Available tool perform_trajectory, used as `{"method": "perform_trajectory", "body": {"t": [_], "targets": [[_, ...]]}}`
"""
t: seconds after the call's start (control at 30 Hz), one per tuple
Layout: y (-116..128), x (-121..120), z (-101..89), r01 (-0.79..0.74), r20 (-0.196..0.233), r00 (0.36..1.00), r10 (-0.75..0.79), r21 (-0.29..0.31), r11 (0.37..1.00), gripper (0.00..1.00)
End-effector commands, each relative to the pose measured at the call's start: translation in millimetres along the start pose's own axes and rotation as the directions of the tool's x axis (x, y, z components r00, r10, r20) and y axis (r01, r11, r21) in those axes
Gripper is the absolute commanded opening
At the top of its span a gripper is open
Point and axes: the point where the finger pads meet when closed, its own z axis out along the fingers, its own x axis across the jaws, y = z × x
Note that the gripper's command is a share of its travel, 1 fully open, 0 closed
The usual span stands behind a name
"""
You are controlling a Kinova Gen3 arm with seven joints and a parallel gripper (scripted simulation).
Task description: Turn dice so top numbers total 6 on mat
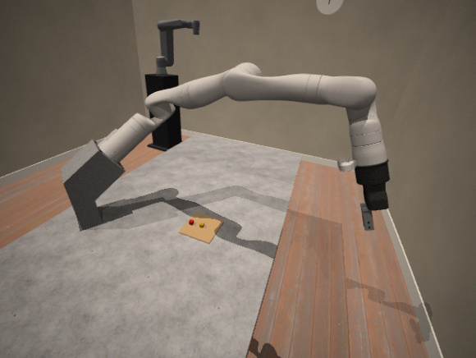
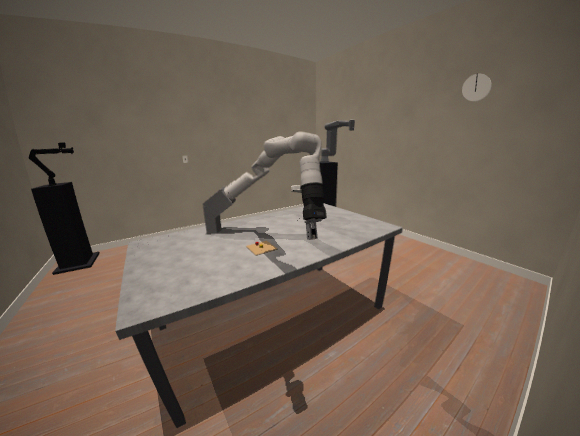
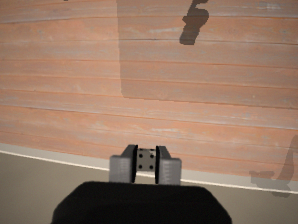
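Observation:
A tan mat (image 1: pixel 201 227) lies flat on the grey table, and it also shows in the exterior view (image 2: pixel 261 247). A red die (image 1: pixel 191 222) and a yellow die (image 1: pixel 202 224) sit on the mat, close together; their top numbers are too small to read. My gripper (image 1: pixel 368 223) is far to the right of the mat, beyond the table's edge and high above the wooden floor, pointing down. In the wrist view my gripper (image 3: pixel 146 158) is empty; the pale piece with four dark dots between the fingers is part of the gripper.
Below the gripper are floorboards and the pale skirting at the wall (image 3: pixel 60 160). The table's right edge (image 1: pixel 287 213) lies between the gripper and the mat. The arm's grey base block (image 1: pixel 88 185) stands on the table to the left of the mat.

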Motion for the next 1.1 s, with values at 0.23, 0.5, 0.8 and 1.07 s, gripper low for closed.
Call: {"method": "perform_trajectory", "body": {"t": [0.23,0.5,0.8,1.07], "targets": [[-13.6,-36.4,5.1,-0.398,0.028,0.917,0.398,0.022,0.917,0.34],[-50.1,-61.4,3.9,-0.738,0.064,0.674,0.736,0.023,0.675,0.34],[-90.0,-71.7,2.8,-0.907,0.098,0.422,0.902,0.019,0.422,0.34],[-154.1,-73.3,0.1,-0.998,0.15,0.056,0.987,0.0,0.057,0.34]]}}
